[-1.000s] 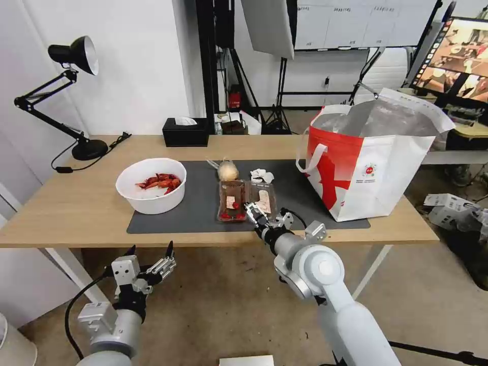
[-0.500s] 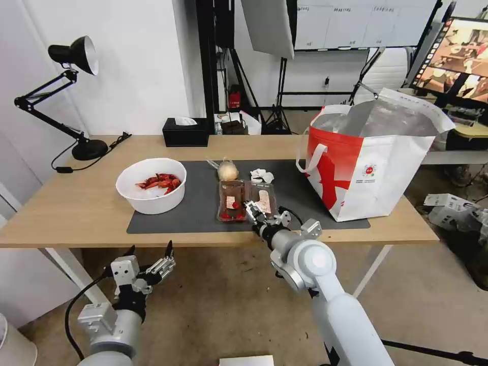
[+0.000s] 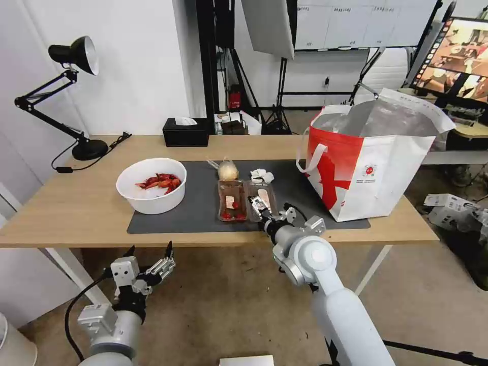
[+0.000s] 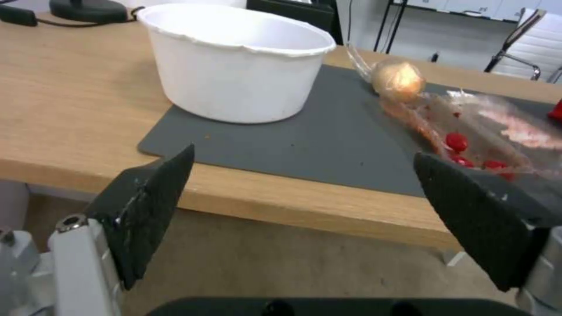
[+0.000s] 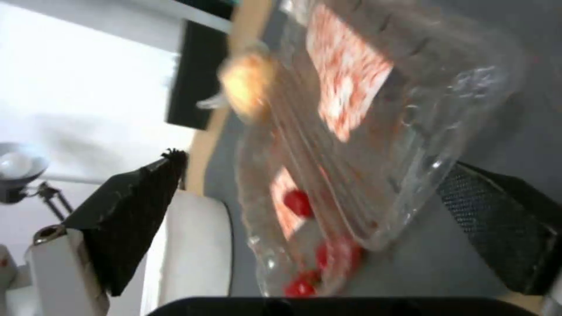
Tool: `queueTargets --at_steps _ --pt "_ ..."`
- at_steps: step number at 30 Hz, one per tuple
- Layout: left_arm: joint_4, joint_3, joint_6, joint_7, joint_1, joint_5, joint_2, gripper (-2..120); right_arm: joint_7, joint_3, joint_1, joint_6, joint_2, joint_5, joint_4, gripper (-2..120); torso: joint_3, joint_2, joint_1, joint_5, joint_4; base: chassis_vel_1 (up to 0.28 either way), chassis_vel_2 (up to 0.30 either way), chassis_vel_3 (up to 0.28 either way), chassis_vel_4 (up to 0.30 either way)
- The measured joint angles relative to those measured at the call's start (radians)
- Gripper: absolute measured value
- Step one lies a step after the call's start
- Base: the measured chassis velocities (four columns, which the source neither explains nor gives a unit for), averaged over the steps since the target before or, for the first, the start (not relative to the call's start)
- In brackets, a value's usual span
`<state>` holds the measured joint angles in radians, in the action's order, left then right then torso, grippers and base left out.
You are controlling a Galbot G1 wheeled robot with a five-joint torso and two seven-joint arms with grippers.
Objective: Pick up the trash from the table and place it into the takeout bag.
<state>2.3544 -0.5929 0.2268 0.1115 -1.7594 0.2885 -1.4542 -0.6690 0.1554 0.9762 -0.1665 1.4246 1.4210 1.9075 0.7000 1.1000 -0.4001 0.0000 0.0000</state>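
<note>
On the dark mat (image 3: 198,208) of the table (image 3: 76,203) stand a white bowl (image 3: 151,195) of red shells, a clear hinged tray (image 3: 235,201), a small knotted bag (image 3: 227,171) and a crumpled tissue (image 3: 262,176). The red-and-white takeout bag (image 3: 371,168) stands open at the right end. My right gripper (image 3: 260,203) is open at the tray's near right half. In the right wrist view its fingers (image 5: 135,224) straddle the tray (image 5: 363,131). My left gripper (image 3: 151,250) is open in front of the table's front edge, facing the bowl (image 4: 234,66) and the tray (image 4: 486,131).
A black tissue box (image 3: 186,132) sits at the back of the table and a black desk lamp (image 3: 76,56) at the back left. Bare wood lies left of the bowl. Tripods, a monitor and floor clutter stand beyond and to the right.
My right gripper has reached farther forward and a little right over the tray's right half. The left arm has stayed still.
</note>
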Motion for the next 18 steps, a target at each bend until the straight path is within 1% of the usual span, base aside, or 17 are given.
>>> queueTargets --at_steps 1,3,4,7,8,11,12,16,18 --pt "0.000 0.000 0.000 0.000 0.000 0.000 0.000 100 0.000 0.000 0.000 0.000 0.000 0.000 0.000 100 0.000 0.000 0.000 0.0000 0.0000 0.000 0.000 0.000 0.000" --pt "0.000 0.000 -0.001 0.000 -0.001 0.000 0.000 100 0.068 -0.013 0.006 0.010 -0.013 -0.082 0.000 100 0.000 0.000 0.000 -0.0001 -0.0001 0.000 0.000 0.000 0.000" --pt "0.000 0.000 -0.001 0.000 -0.001 0.000 0.000 100 0.068 -0.013 0.006 0.010 -0.013 -0.082 0.000 100 0.000 0.000 0.000 -0.0001 -0.0001 0.000 0.000 0.000 0.000" --pt "0.000 0.000 -0.004 0.000 -0.004 0.000 0.000 100 0.166 -0.034 0.007 0.013 -0.038 -0.184 0.002 100 0.000 0.000 0.000 0.0000 -0.0001 0.000 0.000 0.000 0.000" --pt "0.000 0.000 -0.004 0.000 -0.004 0.000 0.000 100 0.166 -0.034 0.007 0.013 -0.038 -0.184 0.002 100 0.000 0.000 0.000 0.0000 -0.0001 0.000 0.000 0.000 0.000" --pt "0.001 -0.002 -0.006 0.000 -0.004 -0.001 -0.001 100 0.255 -0.059 -0.010 0.000 -0.067 -0.240 0.007 100 0.000 0.000 0.000 0.0000 -0.0001 0.000 0.000 0.000 0.000" --pt "0.001 -0.003 -0.006 0.000 -0.005 -0.001 -0.002 100 0.279 -0.068 -0.019 -0.015 -0.077 -0.246 0.010 100 0.000 0.000 0.000 0.0000 -0.0001 0.000 0.000 0.000 0.000" --pt "0.003 -0.004 -0.007 -0.001 -0.005 -0.001 -0.005 100 0.299 -0.095 -0.050 -0.046 -0.096 -0.237 0.011 100 0.000 0.000 0.000 -0.0001 -0.0001 0.000 0.000 0.000 0.000" --pt "0.004 -0.005 -0.008 -0.001 -0.005 -0.001 -0.008 100 0.295 -0.125 -0.087 -0.078 -0.102 -0.197 -0.005 100 0.000 0.000 0.000 0.0000 0.0000 0.000 0.000 0.000 0.000"
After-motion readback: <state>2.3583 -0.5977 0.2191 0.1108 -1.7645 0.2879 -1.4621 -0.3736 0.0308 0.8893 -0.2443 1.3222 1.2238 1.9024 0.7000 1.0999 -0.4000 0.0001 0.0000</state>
